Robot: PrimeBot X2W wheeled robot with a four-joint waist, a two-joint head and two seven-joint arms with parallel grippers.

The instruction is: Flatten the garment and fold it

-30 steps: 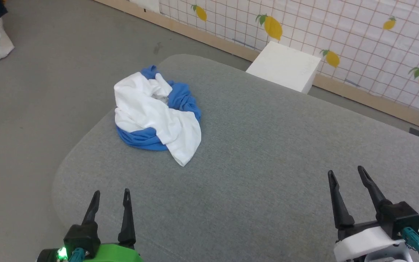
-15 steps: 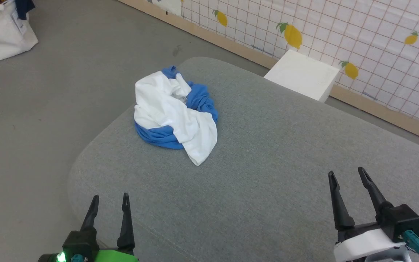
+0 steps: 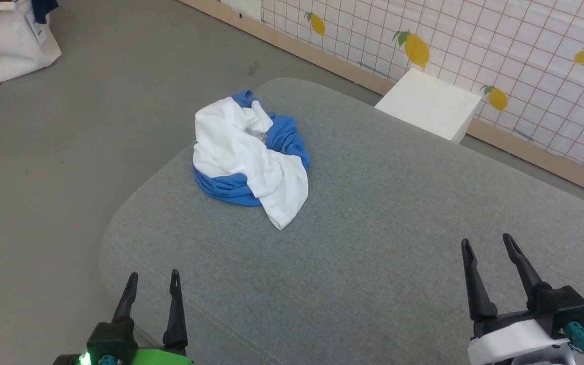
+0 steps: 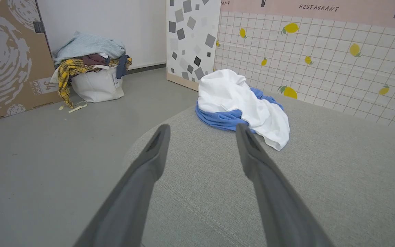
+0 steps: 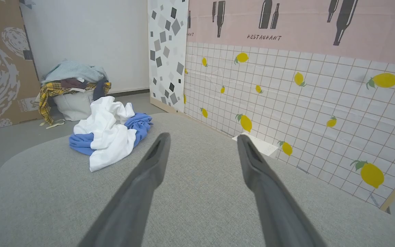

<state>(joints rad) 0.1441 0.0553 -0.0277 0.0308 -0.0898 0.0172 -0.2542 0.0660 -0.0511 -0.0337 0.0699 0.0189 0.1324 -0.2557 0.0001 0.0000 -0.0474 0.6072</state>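
The left pincer (image 3: pixel 153 275) and the right pincer (image 3: pixel 487 240) both stand spread wide and empty over the grey padded surface (image 3: pixel 373 228), while the garment (image 3: pixel 251 157) lies crumpled well ahead of the left pincer's tips and far forward-left of the right pincer.

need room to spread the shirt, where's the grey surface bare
Bare: the grey surface right of the garment, towards the white box, and the strip between the garment and the left gripper and right gripper. Crowded: the far left corner, where the garment lies bunched.
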